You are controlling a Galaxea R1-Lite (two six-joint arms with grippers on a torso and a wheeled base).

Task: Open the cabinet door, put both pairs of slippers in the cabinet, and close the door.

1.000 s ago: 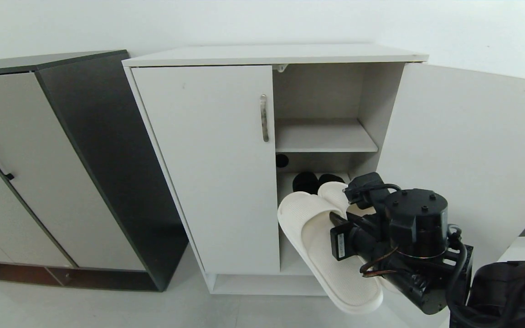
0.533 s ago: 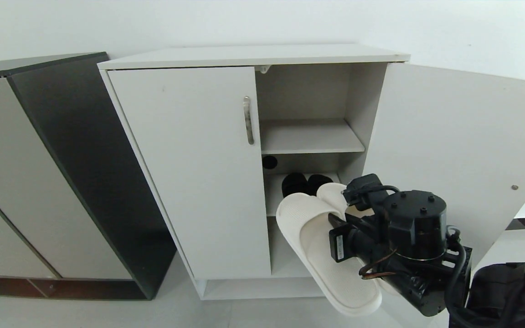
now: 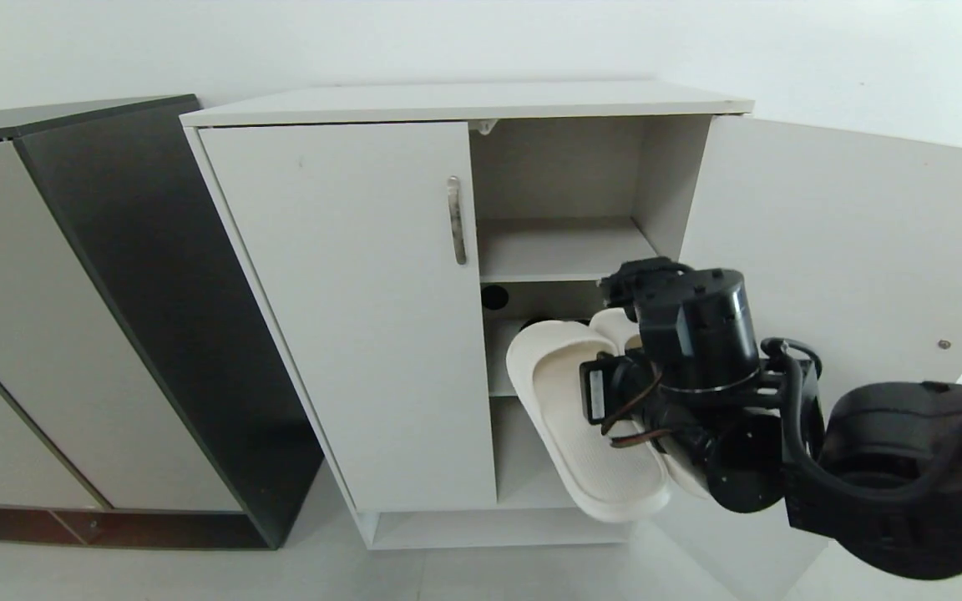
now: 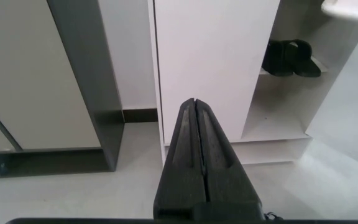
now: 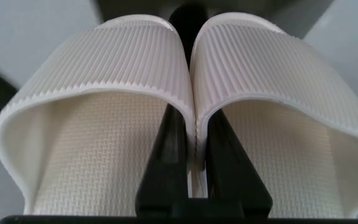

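The white cabinet (image 3: 464, 100) has its right door (image 3: 848, 250) swung wide open and its left door (image 3: 347, 292) closed. My right gripper (image 5: 196, 134) is shut on the pair of white slippers (image 3: 581, 417), pinching their inner edges together (image 5: 194, 112). The slippers hang toe-up just in front of the opening, level with the middle shelf. A pair of black slippers (image 4: 291, 58) sits on that middle shelf. My left gripper (image 4: 194, 112) is shut on nothing, low above the floor and facing the closed left door (image 4: 213, 62).
A dark grey cabinet (image 3: 72, 292) stands close to the left of the white one. The upper shelf (image 3: 564, 246) is bare. The closed door carries a metal handle (image 3: 454, 219). Grey floor (image 3: 155, 568) lies in front.
The camera shifted right at first. Since then my right arm has lifted the white slippers and carried them forward, closer to the cabinet opening.
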